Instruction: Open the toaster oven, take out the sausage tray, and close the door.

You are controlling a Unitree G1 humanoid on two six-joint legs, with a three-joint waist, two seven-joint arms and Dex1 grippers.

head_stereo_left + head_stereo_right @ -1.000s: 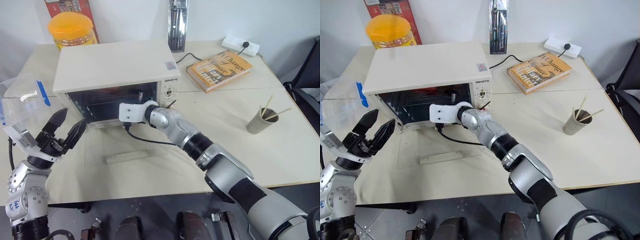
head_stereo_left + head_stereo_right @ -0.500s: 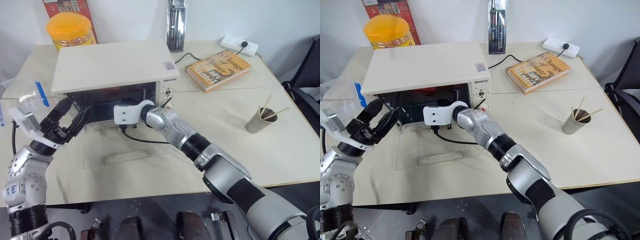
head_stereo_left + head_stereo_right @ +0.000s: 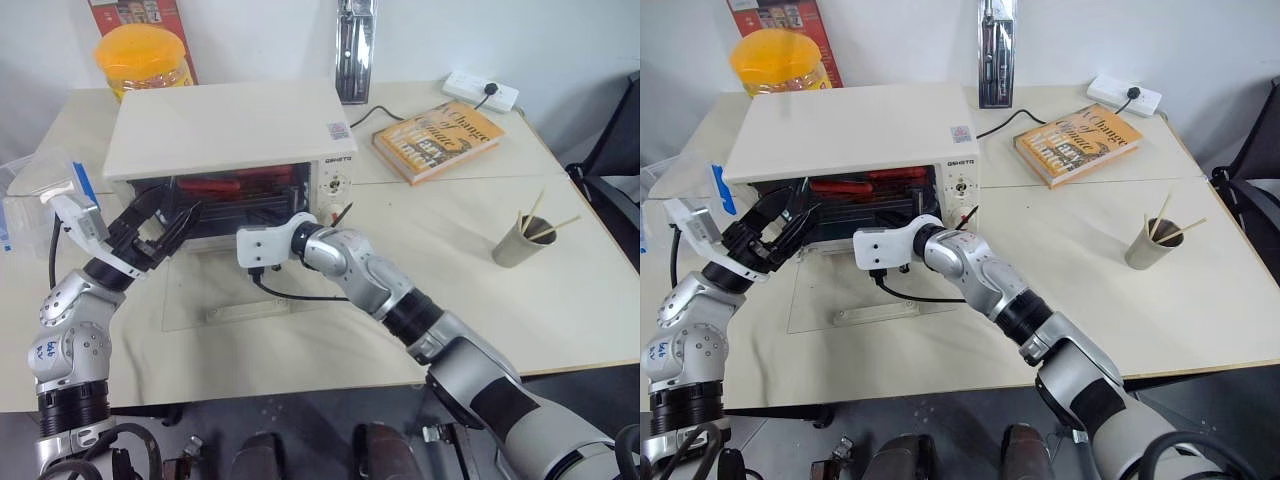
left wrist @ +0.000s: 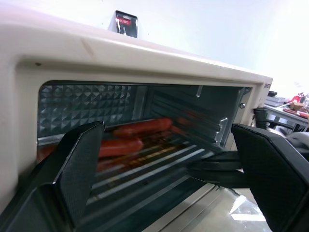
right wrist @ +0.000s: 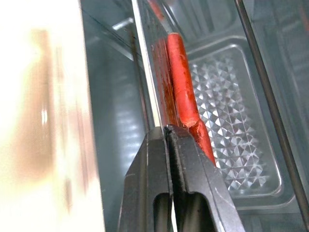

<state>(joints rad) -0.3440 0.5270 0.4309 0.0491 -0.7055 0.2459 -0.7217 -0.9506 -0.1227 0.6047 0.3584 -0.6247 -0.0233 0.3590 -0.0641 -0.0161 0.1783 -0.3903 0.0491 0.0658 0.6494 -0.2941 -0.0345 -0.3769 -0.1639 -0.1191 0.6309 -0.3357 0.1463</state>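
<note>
Right jaws have snapped shut on the sausage tray rim since earlier; left jaws spread wide at the toaster oven mouth.

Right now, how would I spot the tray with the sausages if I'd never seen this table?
Find the cream-white toaster oven at the back left of the table, its glass door folded down flat. Look inside the open front: the sausage tray is the metal tray holding two long red sausages, the only red things in there.

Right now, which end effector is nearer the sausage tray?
Right. The right end effector is shut on the sausage tray rim; the left end effector hovers open before the oven.
</note>
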